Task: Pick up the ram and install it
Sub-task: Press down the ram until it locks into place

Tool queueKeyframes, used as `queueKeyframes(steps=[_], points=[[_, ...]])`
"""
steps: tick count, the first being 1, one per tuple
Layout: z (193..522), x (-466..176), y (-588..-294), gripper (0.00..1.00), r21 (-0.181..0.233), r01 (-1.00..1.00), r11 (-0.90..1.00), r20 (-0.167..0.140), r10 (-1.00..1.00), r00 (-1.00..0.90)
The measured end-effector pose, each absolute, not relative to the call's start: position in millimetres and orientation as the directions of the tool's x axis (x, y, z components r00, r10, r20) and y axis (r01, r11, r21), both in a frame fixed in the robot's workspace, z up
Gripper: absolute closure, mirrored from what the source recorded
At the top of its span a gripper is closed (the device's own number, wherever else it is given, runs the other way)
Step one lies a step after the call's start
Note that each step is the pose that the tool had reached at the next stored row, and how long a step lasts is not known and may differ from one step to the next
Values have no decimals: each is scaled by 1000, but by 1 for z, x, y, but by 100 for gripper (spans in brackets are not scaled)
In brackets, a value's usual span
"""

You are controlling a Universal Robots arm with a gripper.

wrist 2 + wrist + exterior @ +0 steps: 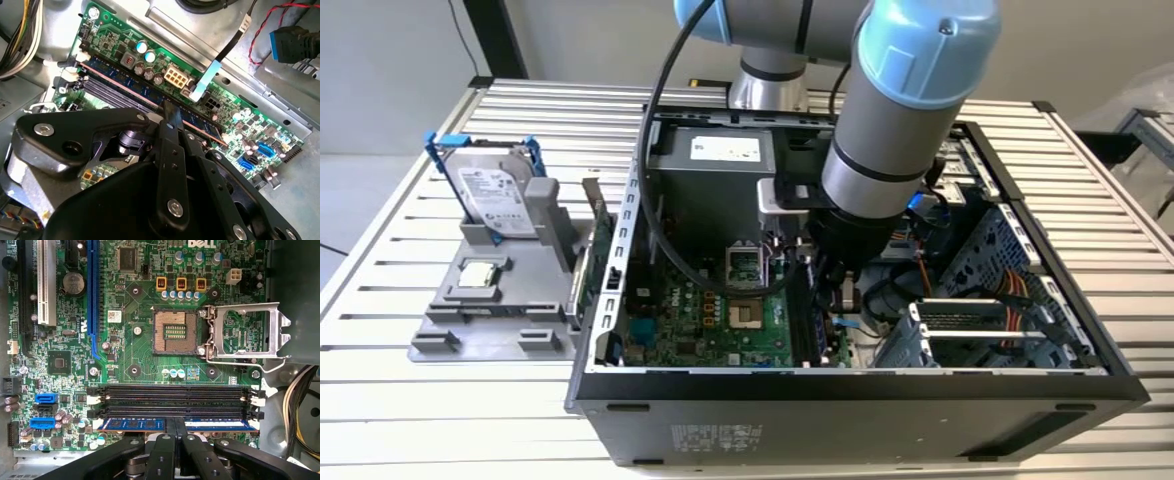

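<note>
Exterior view: even, diffuse light, bright; slatted worktop (400, 250) pale, mild glare at 12 o'clock. Case interior (720, 300) dimmer, soft shadow under arm. Second wrist view: tool (169, 112) dark, soft-focus up close; motherboard (125, 45) glints at 11 o'clock. First wrist view: board sharp, evenly lit.

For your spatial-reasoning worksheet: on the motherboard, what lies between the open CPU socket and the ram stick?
In the first wrist view, three empty black memory slots lie between the CPU socket and the ram.
</note>
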State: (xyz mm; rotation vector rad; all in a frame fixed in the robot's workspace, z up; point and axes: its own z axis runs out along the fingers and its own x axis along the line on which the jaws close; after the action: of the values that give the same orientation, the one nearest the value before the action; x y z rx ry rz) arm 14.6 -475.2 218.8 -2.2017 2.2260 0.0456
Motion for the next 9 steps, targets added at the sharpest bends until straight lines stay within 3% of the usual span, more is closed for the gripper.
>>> queueKeyframes(steps=[9], points=[[232, 15, -475, 100, 13, -1000, 11, -28, -1000, -11]])
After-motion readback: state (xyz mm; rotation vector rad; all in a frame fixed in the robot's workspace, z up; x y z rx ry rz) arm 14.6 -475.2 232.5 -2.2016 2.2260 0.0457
